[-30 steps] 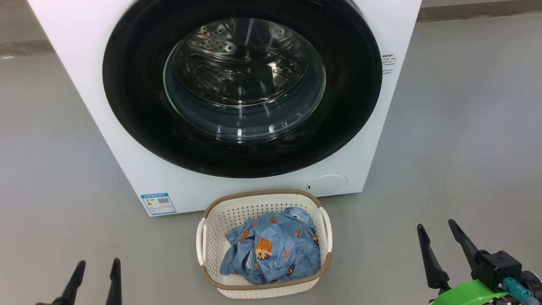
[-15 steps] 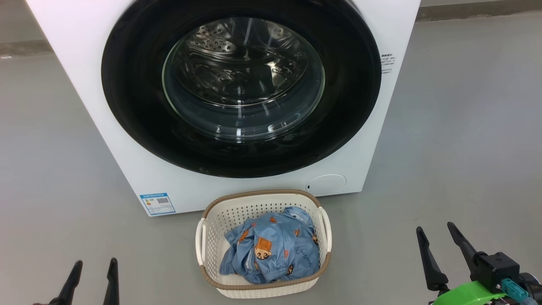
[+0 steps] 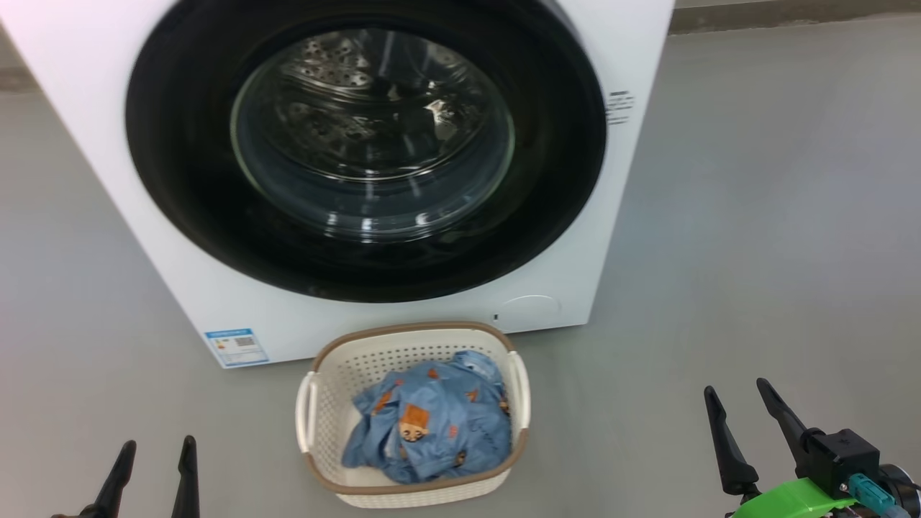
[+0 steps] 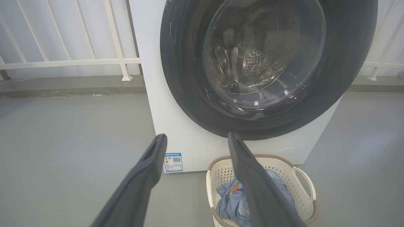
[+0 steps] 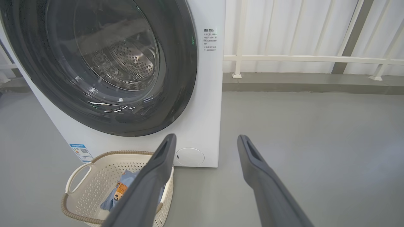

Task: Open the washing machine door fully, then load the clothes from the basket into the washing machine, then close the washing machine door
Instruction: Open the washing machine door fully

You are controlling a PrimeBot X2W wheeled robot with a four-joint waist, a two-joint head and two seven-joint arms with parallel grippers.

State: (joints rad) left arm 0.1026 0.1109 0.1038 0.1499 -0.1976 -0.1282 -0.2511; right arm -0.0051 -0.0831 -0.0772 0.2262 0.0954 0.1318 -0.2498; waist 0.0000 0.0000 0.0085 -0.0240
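Note:
The white washing machine (image 3: 93, 144) stands in front of me with its round black-rimmed glass door (image 3: 367, 144) closed flat against it. On the grey floor just before it sits the cream basket (image 3: 414, 489) holding the light blue printed clothes (image 3: 424, 424). My left gripper (image 3: 156, 446) is open at the lower left, well short of the basket. My right gripper (image 3: 735, 392) is open at the lower right, apart from everything. The left wrist view shows the door (image 4: 268, 66), the basket (image 4: 303, 186) and the clothes (image 4: 230, 201); the right wrist view shows the door (image 5: 101, 63) and the basket (image 5: 91, 183).
A blue label (image 3: 236, 347) is stuck low on the machine's front left, and a round white cap (image 3: 529, 311) sits at its lower right. White railings (image 5: 303, 58) and a low kerb run behind the machine. Bare grey floor (image 3: 755, 237) lies on both sides.
The whole head picture has shifted left, so the camera has turned right. Both grippers stay open near the bottom corners; the machine, door and basket have not moved.

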